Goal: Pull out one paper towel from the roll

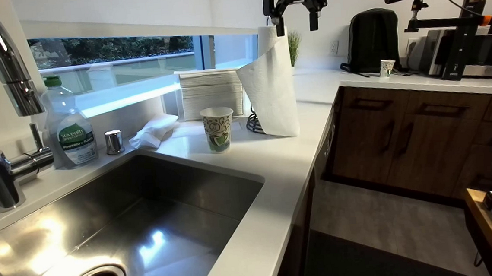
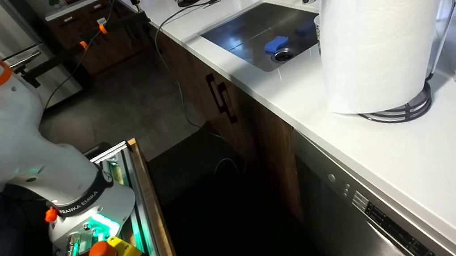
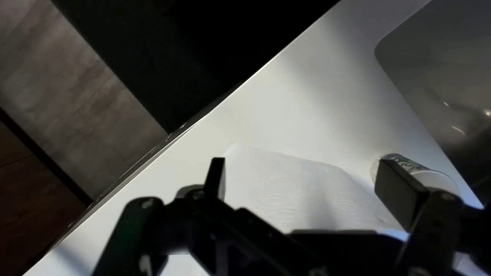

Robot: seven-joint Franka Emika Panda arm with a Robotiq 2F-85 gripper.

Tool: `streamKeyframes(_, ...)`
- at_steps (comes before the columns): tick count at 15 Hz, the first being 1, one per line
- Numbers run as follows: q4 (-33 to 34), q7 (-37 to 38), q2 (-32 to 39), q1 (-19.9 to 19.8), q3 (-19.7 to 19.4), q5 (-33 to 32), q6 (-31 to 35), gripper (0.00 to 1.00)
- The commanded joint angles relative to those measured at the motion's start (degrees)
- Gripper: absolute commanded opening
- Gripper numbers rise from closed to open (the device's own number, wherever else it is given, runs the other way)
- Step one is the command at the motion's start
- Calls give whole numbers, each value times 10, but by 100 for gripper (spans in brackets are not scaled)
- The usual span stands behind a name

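The roll (image 2: 380,28) is a tall white cylinder standing on a dark wire base (image 2: 406,112) on the counter. In an exterior view, a loose paper towel (image 1: 270,88) hangs down its front, with its free edge flaring out to one side and its lower corner near the counter. The towel also shows in the wrist view (image 3: 287,184) as embossed white paper, below and between the fingers. My gripper (image 1: 297,24) is open and empty, pointing down at the height of the roll's top. One finger overlaps the roll's top edge in that view; contact cannot be told. The wrist view shows both spread fingers (image 3: 303,184).
A patterned paper cup (image 1: 218,131) stands between the roll and the sink (image 1: 183,233). Behind are a stack of folded white paper (image 1: 212,92), crumpled white paper (image 1: 154,129) and a soap bottle (image 1: 72,128). The counter's front edge (image 2: 270,108) runs beside the roll.
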Motion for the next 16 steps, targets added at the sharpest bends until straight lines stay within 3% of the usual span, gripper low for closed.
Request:
streamKeyframes(1,41,77,37,-4,-6,73,0,100)
streamKeyframes(8,70,201,67,-28,-34,134,57,100)
streamKeyframes(16,47,395,80,-16,-48,96,232,100)
